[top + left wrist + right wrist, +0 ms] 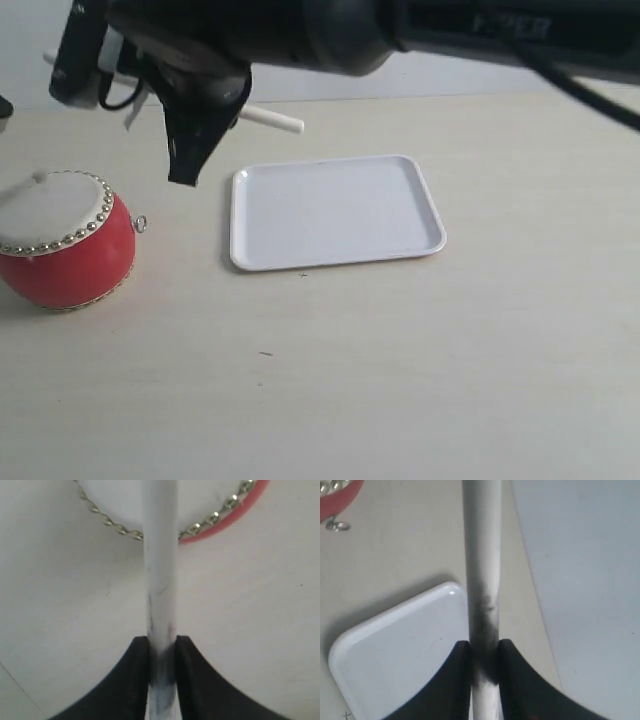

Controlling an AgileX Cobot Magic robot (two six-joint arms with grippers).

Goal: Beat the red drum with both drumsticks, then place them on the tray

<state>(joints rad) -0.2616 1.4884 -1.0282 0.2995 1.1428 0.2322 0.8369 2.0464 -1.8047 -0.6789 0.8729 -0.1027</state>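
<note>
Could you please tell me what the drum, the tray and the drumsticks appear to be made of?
The red drum: glossy lacquered body, possibly wood or plastic; matte pale skin, metal studs. The tray: smooth white plastic, probably. The drumsticks: pale, smooth, likely painted wood.

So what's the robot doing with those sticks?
The left gripper clamps a drumstick and points it over the white skin of the red drum. The right gripper holds the other drumstick in the air by a corner of the tray. No stick lies on the tray yet.
</note>
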